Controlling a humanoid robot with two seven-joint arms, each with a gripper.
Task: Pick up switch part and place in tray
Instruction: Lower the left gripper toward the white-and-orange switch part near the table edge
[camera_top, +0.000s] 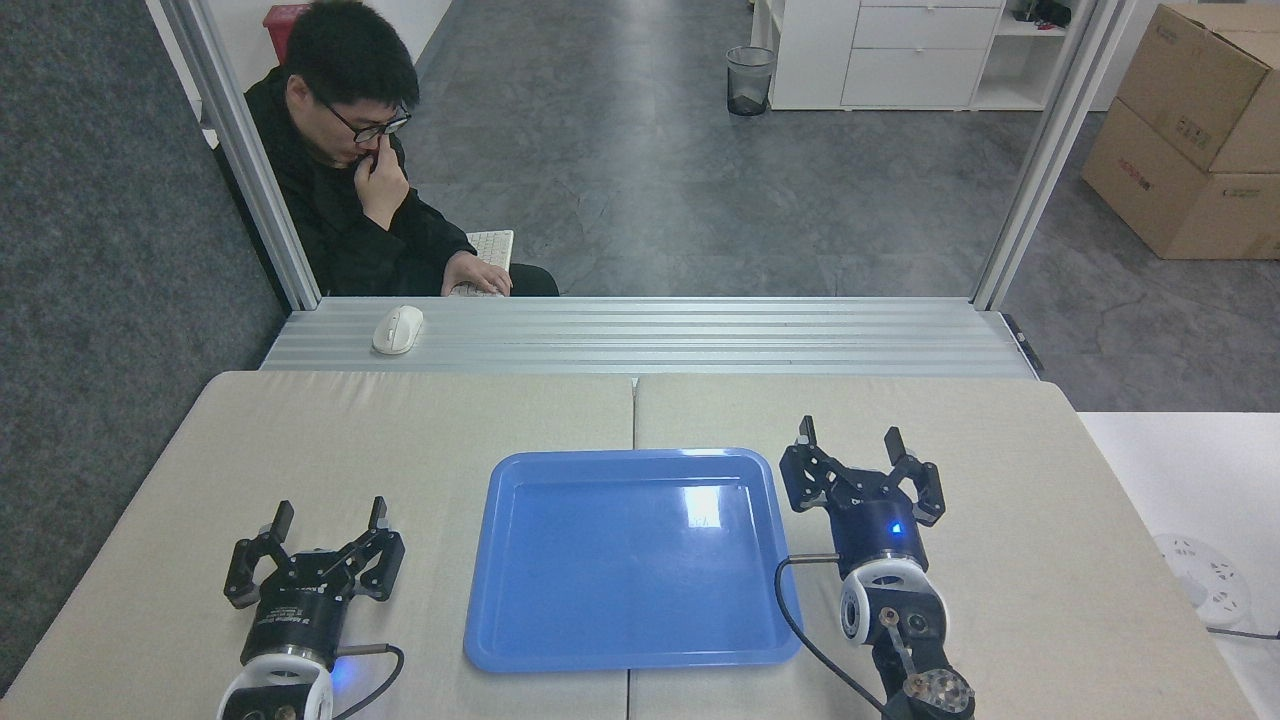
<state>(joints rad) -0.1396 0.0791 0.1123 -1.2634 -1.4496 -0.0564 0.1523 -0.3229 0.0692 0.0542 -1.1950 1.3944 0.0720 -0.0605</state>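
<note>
Tray (630, 560) sits flat at the middle of your tabletop (420, 430), glossy blue with a raised rim and rounded corners, and its floor shows only a bright reflection near the far side. You will not find the switch part anywhere in the head view, neither in the tray nor on the beige surface around it. Your right gripper (850, 438) rests just beside the tray's far right corner, jaws spread wide with both black fingertips pointing away from you and nothing between them; a small blue light shows on its body. Your left gripper (327, 516) is off the tray's left edge, near the front of the tabletop, jaws likewise spread and holding nothing. Beyond the tabletop runs a ribbed metal ledge (700, 335) with a white computer mouse (398, 329) on its left part. Behind that ledge a person (350, 200) in black sits with one hand at the face and the other on a white keyboard (490, 247).
</note>
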